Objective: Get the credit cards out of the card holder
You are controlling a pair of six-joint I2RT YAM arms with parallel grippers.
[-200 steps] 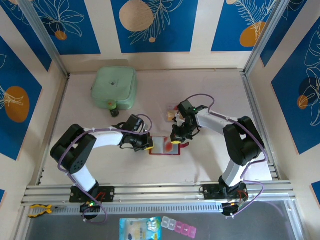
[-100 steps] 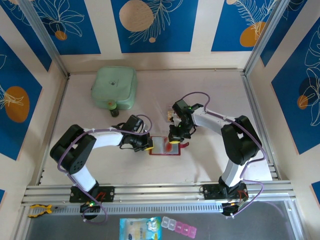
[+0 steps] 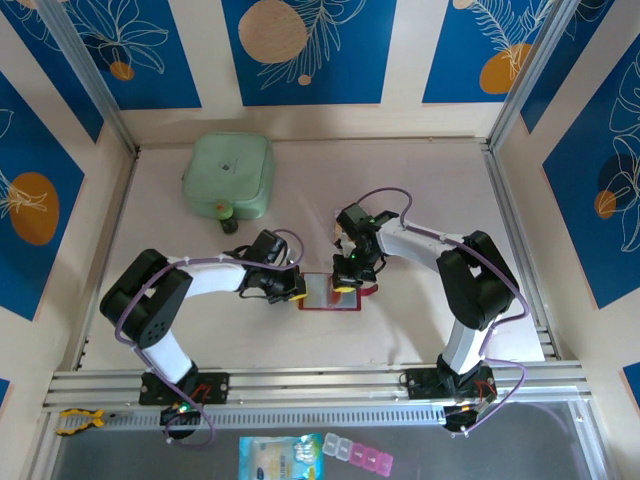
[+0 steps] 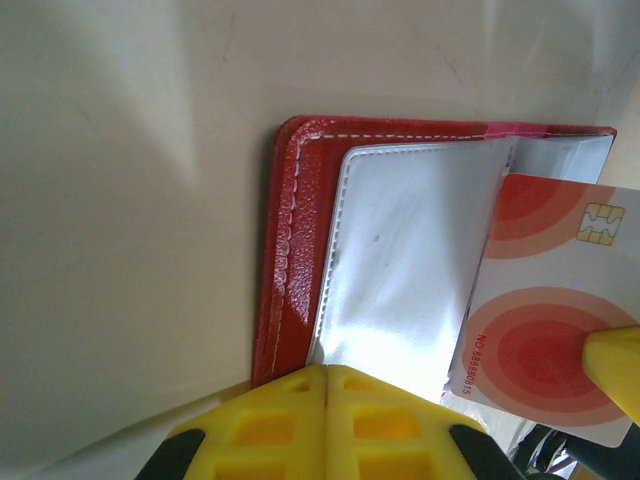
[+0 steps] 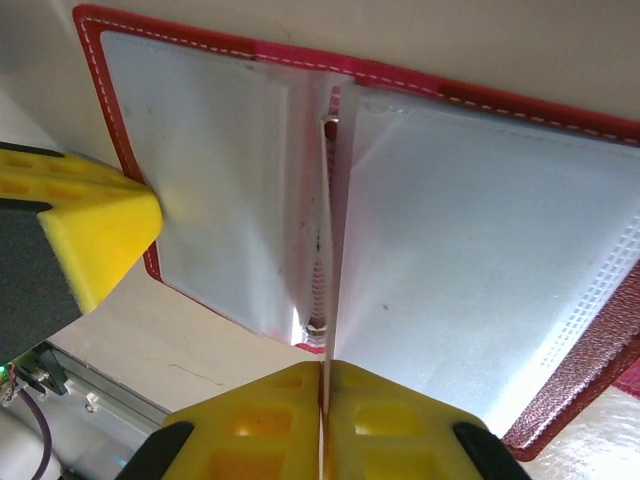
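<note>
In the middle of the table (image 3: 420,180), just in front of both arms, the card holder (image 3: 322,294) lies open and flat, red rim around the pale pockets. Over its right-hand page sits the pale card (image 4: 545,300), the one with the red circles and a chip. The right gripper (image 5: 324,385) has its fingers closed tight on that card, so from the right wrist it reads as just a thin line running up along the holder's spine. Can't really tell whether the card's far edge is fully clear of the pocket or tucked in a bit.

On the other side, the left gripper (image 4: 327,385) has its fingers pressed together, tips resting on the holder's left edge. It looks more like pinning the holder down than pinching it.

So this looks like the pull-out step for one card: one arm anchors, the other draws. The next move probably calls for the right arm to slide the card away from the spine and lift it clear. The left needs to stay planted so the holder doesn't drag along. After that the card needs a bare spot on the table beside the holder. No other card is visible in those pockets. The mint-green case (image 3: 230,175) is well apart at the far left, no bother.
</note>
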